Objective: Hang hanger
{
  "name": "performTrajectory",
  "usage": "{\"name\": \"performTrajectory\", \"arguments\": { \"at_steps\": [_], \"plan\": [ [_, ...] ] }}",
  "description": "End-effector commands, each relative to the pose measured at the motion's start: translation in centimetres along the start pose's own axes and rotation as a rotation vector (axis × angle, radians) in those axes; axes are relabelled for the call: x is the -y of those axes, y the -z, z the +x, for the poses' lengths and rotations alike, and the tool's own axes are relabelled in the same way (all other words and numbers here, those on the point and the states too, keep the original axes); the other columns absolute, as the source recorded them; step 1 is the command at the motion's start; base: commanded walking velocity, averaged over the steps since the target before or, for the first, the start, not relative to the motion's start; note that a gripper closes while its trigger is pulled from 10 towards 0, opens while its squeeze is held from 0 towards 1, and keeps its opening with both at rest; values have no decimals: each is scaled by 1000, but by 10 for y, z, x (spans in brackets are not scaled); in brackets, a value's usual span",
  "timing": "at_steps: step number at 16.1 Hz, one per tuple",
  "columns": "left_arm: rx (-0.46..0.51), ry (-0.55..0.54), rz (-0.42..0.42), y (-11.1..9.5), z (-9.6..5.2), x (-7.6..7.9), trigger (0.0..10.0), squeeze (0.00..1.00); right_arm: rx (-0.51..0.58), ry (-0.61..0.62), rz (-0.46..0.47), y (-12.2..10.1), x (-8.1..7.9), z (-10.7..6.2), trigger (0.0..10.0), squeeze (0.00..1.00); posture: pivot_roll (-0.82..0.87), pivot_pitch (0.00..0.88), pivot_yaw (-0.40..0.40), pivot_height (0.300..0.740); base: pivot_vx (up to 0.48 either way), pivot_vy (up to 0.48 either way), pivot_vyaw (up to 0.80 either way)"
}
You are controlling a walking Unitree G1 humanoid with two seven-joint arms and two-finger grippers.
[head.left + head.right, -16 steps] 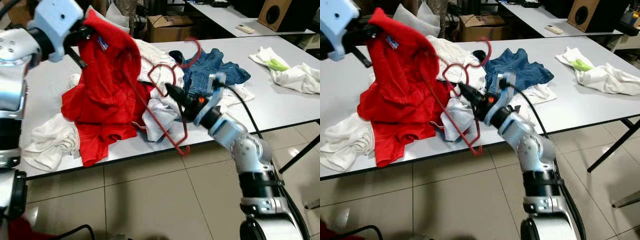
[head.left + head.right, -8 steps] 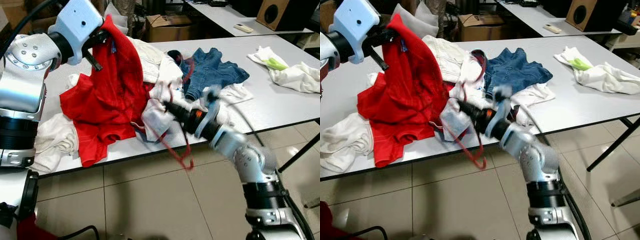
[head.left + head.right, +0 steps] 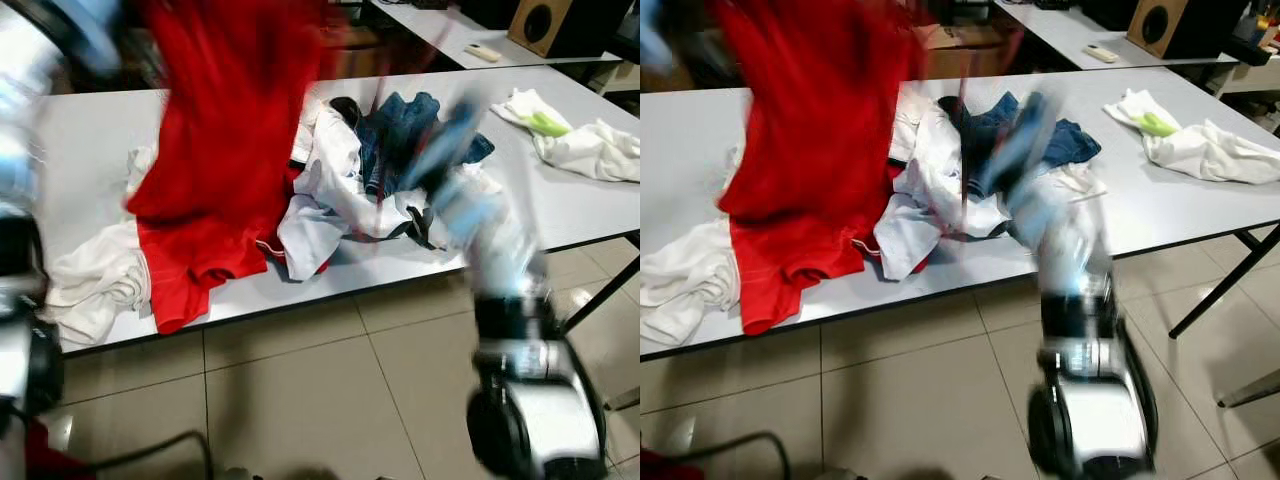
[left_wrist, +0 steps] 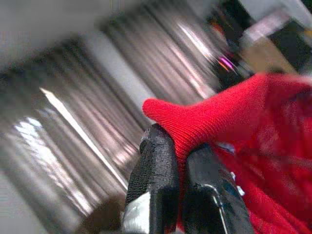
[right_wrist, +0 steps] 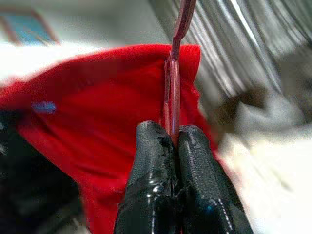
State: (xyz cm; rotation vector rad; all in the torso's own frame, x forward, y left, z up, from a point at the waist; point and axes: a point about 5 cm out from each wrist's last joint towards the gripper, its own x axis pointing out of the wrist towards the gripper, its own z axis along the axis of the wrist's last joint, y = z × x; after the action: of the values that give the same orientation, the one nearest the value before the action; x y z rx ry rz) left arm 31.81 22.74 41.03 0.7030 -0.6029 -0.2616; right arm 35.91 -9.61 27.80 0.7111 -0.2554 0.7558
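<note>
Lifting fast since 0.5 s ago: left gripper (image 4: 178, 161) pinches red knit garment (image 3: 225, 120) higher; right gripper (image 5: 170, 134) clenches thin red hanger (image 5: 174, 73), now raised w/ it toward the collar.

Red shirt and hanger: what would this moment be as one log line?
left hand: shut on red shirt, lifted over table | right hand: shut on red hanger | head views blurred

text: none legible | labels: none legible | frames blurred
</note>
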Motion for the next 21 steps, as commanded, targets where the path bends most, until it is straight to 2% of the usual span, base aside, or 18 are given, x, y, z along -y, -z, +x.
{"name": "performTrajectory", "arguments": {
  "at_steps": [1, 2, 3, 4, 5, 7, 8, 10, 12, 13, 15, 16, 17, 18, 20, 21],
  "plan": [
    [48, -28, 2, -14, -8, -9, 0, 0, 57, -78, 6, -12, -11, 1, 10000, 0, -22, 0, -73, 740, 0, 0, 0],
    [10, 2, -9, -10, -15, -6, 0, 0, 38, -114, 1, -11, -16, 2, 10000, 0, -18, 0, -78, 740, 0, 0, 0],
    [-134, 96, -44, 17, -34, 21, 0, 0, -74, -97, -35, 14, -11, -5, 10000, 0, -15, 0, -84, 740, 0, 0, 0],
    [-224, 146, -67, 34, -49, 46, 0, 0, -150, -44, -52, 33, -2, -14, 10000, 0, -14, 0, -89, 740, 0, 0, 0],
    [-283, 183, -91, 47, -59, 70, 0, 0, -177, -28, -42, 42, 0, -22, 10000, 0, -17, 0, -88, 740, 0, 0, 0],
    [-375, 247, -196, 64, -75, 113, 0, 0, -209, 18, -21, 49, 5, -36, 10000, 0, -35, 0, -82, 740, 0, 0, 0],
    [-396, 264, -210, 67, -78, 123, 0, 0, -216, 34, -18, 50, 8, -40, 10000, 0, -44, 0, -79, 740, 0, 0, 0],
    [-424, 250, -212, 68, -80, 126, 0, 0, -226, 42, -23, 52, 8, -47, 10000, 0, -48, 0, -76, 740, 0, 0, 0],
    [-438, 234, -200, 69, -80, 122, 118, 0, -232, 44, -29, 53, 9, -51, 10000, 0, -48, 0, -76, 740, 0, 0, 0],
    [-464, 202, -173, 73, -80, 116, 1686, 0, -238, 48, -28, 53, 10, -56, 10000, 0, -45, 0, -76, 740, 0, 0, 0],
    [-446, 169, -178, 72, -77, 109, 0, 0, -259, 54, -46, 53, 11, -60, 10000, 0, -45, 0, -76, 740, 0, 0, 0],
    [-404, 167, -199, 67, -73, 106, 0, 0, -289, 101, -67, 56, 17, -64, 10000, 0, -45, 0, -76, 740, 0, 0, 0],
    [-355, 208, -234, 59, -70, 106, 0, 0, -308, 189, -74, 59, 26, -68, 10000, 0, -52, 0, -75, 740, 0, 0, 0],
    [-355, 270, -251, 56, -71, 110, 0, 0, -281, 244, -40, 59, 32, -67, 10000, 0, -47, 0, -76, 740, 0, 0, 0],
    [-366, 464, -322, 50, -74, 128, 78, 0, -158, 277, 98, 58, 36, -50, 10000, 0, -32, 0, -79, 740, 0, 0, 0],
    [-369, 505, -333, 48, -73, 132, 78, 0, -125, 268, 148, 59, 35, -44, 10000, 0, -19, 0, -82, 740, 0, 0, 0]
  ]
}}
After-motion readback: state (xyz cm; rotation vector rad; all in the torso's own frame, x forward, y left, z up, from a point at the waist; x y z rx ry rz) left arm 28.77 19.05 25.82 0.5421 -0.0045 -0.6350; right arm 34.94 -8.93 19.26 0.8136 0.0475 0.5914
